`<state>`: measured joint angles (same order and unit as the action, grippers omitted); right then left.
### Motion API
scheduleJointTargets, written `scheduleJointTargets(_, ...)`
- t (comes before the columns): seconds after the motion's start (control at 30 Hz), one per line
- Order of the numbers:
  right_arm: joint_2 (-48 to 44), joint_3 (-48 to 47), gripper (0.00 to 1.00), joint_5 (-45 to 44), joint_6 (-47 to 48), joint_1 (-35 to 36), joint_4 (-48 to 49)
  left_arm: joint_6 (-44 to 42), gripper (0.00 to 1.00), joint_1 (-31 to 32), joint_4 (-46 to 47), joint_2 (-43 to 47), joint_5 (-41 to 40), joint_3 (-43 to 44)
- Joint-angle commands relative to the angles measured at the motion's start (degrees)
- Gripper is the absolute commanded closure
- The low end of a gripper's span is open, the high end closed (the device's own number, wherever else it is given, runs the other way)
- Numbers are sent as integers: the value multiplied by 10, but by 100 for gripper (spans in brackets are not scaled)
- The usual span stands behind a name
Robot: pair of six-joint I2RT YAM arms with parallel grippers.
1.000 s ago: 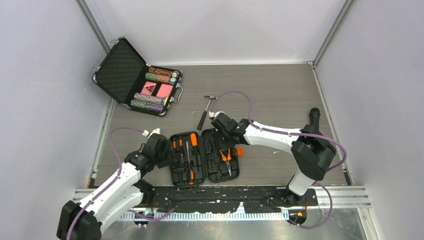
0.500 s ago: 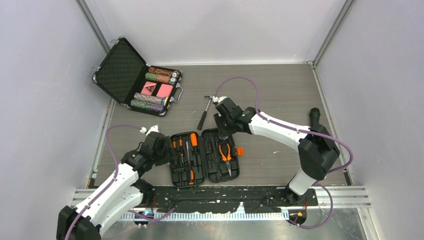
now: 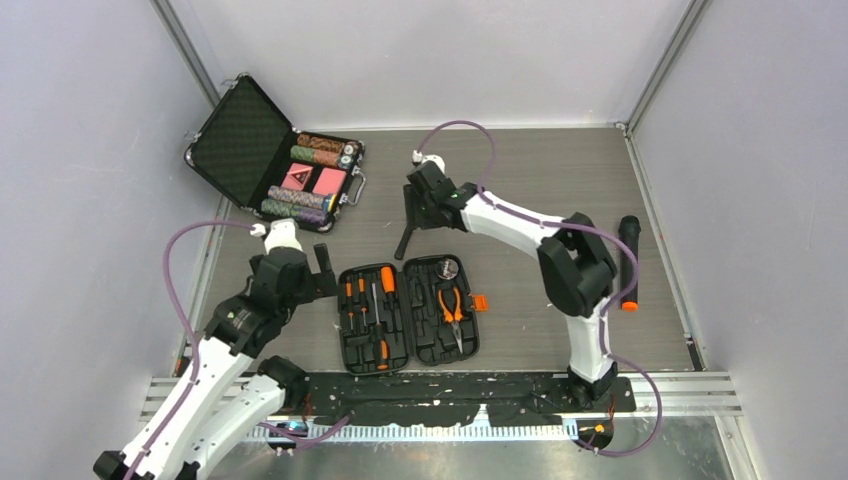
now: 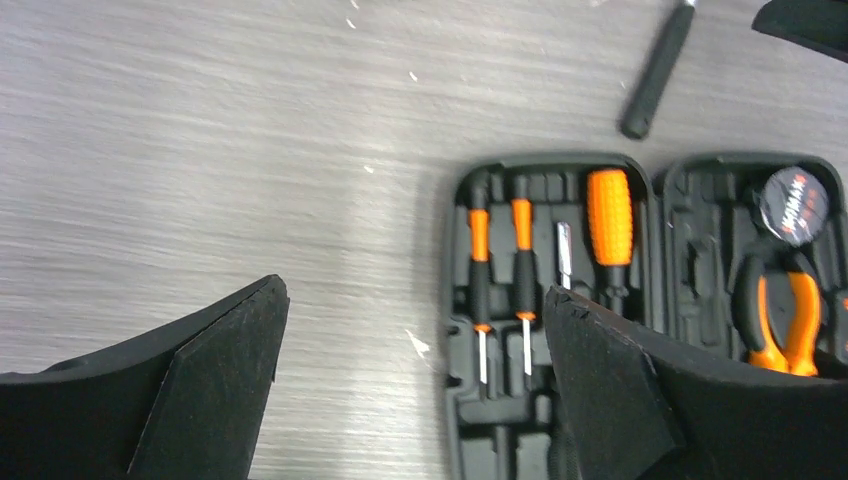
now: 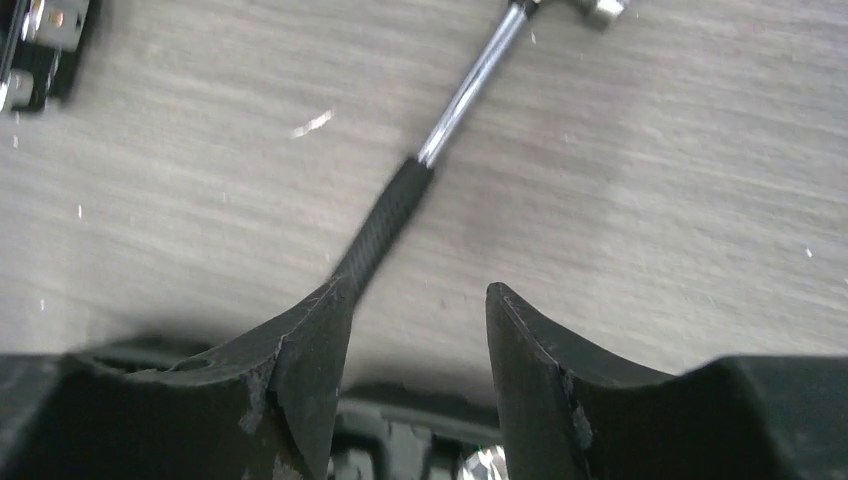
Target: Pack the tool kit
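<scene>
Right, the tool kit [image 3: 408, 312] lies flat open on the counter [image 3: 560, 170], close to the front edge between the two arms, with screwdrivers [image 4: 480, 240] slotted into its left half and pliers [image 4: 782, 318] in its right. The hammer [image 5: 392, 205] is out on the bare counter just beyond the case, and by my reading it's the next piece to go in

Now the danger. The right claw [image 5: 415, 330] hangs over the grip end of that hammer, but the handle runs off towards its left finger [image 5: 300, 370] rather than down the middle of the gap. Closing from there, I'd expect it to shove the handle aside, or catch only the tip so the heavy steel head swings down and twists out. Whether finger and handle are touching I cannot tell

As for that right claw, it is part way open, jaws apart with only counter between them, gripping nothing. The left claw [image 4: 412, 295] is spread wide and empty, just beside the kit's left edge, and a careless sweep there could knock the case askew
</scene>
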<state>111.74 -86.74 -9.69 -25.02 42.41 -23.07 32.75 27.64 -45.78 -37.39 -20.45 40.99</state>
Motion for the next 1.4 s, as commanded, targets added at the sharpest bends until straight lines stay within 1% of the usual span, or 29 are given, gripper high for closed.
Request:
scheduleJointTargets(0.0,72,-113,43,-70,-59,2,3,-100,0,0,-7,29,-117,18)
scheduleJointTargets(0.1,132,-184,43,-98,-74,3,-30,-113,0,0,20,45,-145,-4)
scheduleJointTargets(0.23,199,-290,45,-146,-86,1,-90,-112,0,0,36,63,-138,-20)
scheduleJointTargets(0.3,227,-321,48,-163,-91,0,-113,-110,1,0,37,73,-139,-24)
scheduleJointTargets(0.43,270,-357,55,-162,-110,-2,-144,-114,1,-3,49,93,-136,-35)
scheduleJointTargets(0.47,278,-358,58,-162,-111,-2,-146,-115,1,-4,51,97,-136,-37)
scheduleJointTargets(0.57,291,-358,62,-164,-117,-5,-157,-119,1,-8,54,104,-133,-39)
scheduleJointTargets(0.7,289,-329,66,-155,-121,-18,-160,-118,1,-11,55,110,-128,-42)
scheduleJointTargets(0.77,271,-296,74,-153,-124,-31,-150,-117,1,-12,55,114,-125,-45)
scheduleJointTargets(0.9,213,-209,83,-153,-124,-75,-109,-118,2,-13,58,120,-124,-47)
scheduleJointTargets(1.0,177,-146,86,-157,-118,-106,-80,-121,2,-14,61,120,-124,-48)
scheduleJointTargets(1.07,155,-126,87,-159,-110,-133,-67,-121,1,-14,62,121,-124,-49)
scheduleJointTargets(1.17,133,-105,90,-154,-94,-183,-58,-122,1,-15,62,122,-125,-50)
scheduleJointTargets(1.3,110,-70,94,-128,-49,-239,-45,-121,2,-15,64,124,-126,-52)
scheduleJointTargets(1.37,93,-42,95,-104,-20,-258,-37,-121,3,-15,65,124,-125,-53)
